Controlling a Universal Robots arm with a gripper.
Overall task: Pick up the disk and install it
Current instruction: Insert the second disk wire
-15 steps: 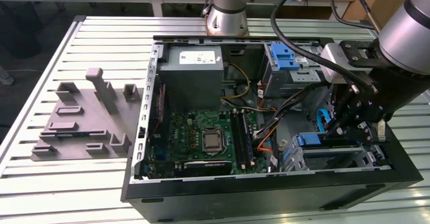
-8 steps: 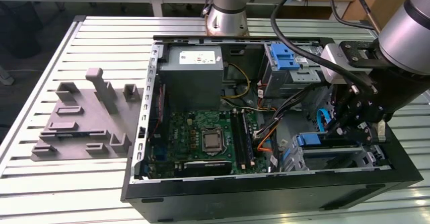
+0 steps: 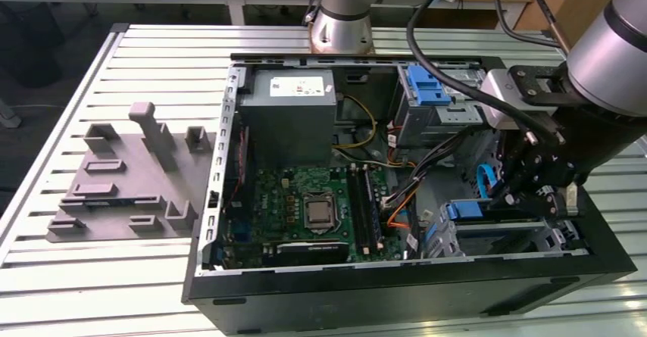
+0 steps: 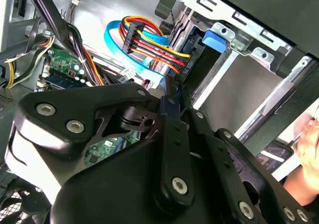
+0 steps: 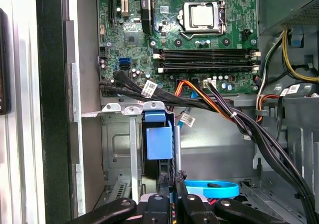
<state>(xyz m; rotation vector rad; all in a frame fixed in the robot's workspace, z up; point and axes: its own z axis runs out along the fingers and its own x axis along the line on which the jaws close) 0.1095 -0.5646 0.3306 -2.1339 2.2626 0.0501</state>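
The slatted metal table is carrying an open black computer case, which is occupying the centre and right of the exterior view. Inside the case, a grey power supply box is sitting at upper centre, and a green motherboard is lying below it. A grey moulded fixture is resting on the table at the left of the frame, well apart from the arm. The robot arm is reaching in from the upper right. Its gripper is hanging over the drive bay at the lower right. In the first wrist view, the gripper's fingers are pressing together on the edge of the disk, which is standing upright in the metal drive bay. A blue flat cable is curling just beside the fingers.
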